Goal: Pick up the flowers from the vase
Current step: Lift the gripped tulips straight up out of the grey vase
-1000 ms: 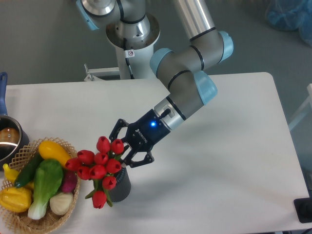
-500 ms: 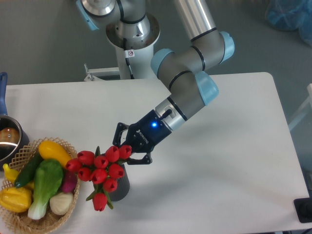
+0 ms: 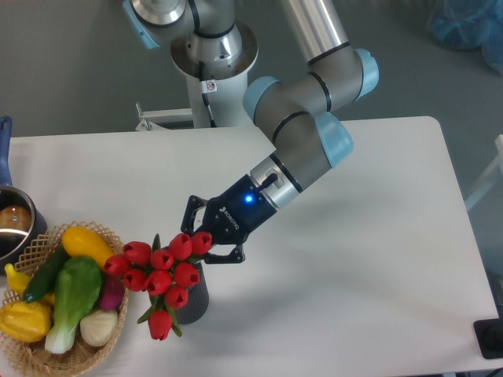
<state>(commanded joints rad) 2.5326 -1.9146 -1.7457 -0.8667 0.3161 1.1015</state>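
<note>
1. Fixed camera view, looking down at a white surface [image 3: 338, 259]. A bunch of red tulip flowers [image 3: 162, 275] stands in a short dark grey vase [image 3: 192, 300] near the front left of the surface.

2. Task progress, as a judgement: the pick-up is at the grasping stage. The flowers are not yet out; their stems run down into the mouth of the vase, and the vase rests on the surface. What is left is to lift the bunch clear.

3. The pincer [image 3: 203, 243] reaches in from the right at a downward slant, on the end of a grey and pale blue arm [image 3: 306, 126]. Its black fingers are drawn close together around the upper right edge of the bunch, touching the nearest red buds. It appears clamped on the flowers, though the buds hide the exact contact with the stems.

4. Just left of the vase sits a woven wicker basket [image 3: 31, 243] holding yellow, green and purple vegetables [image 3: 71, 290]. The outermost blooms lean over the basket's right rim.

5. At the far left edge, part of a metal pot [image 3: 12, 224] with a blue handle shows.
</note>
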